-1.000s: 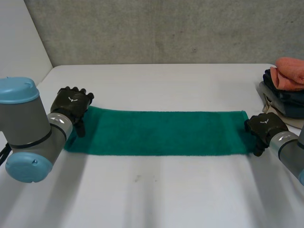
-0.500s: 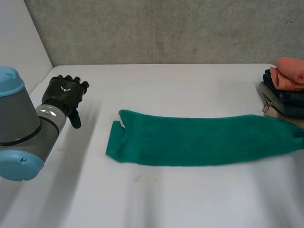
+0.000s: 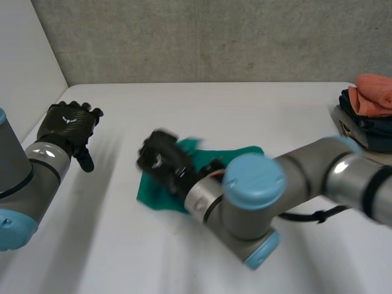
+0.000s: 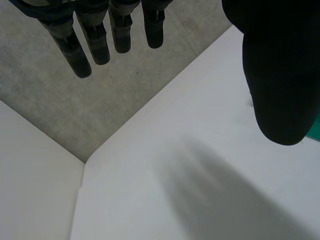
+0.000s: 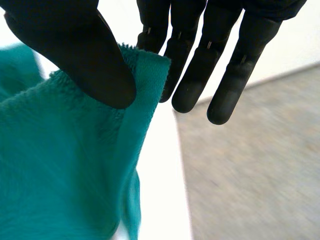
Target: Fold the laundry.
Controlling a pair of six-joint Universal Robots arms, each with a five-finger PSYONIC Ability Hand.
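The towel (image 3: 151,193) lies left of centre on the table (image 3: 245,104), apparently doubled over. The right hand (image 3: 160,160) is on it, the left hand (image 3: 66,124) well left, and a clothes pile (image 3: 370,113) far right.

Counted: one green towel (image 3: 236,153), one stack of folded clothes (image 3: 370,113), one white table (image 3: 214,110), two hands: left hand (image 3: 67,122), right hand (image 3: 160,158).
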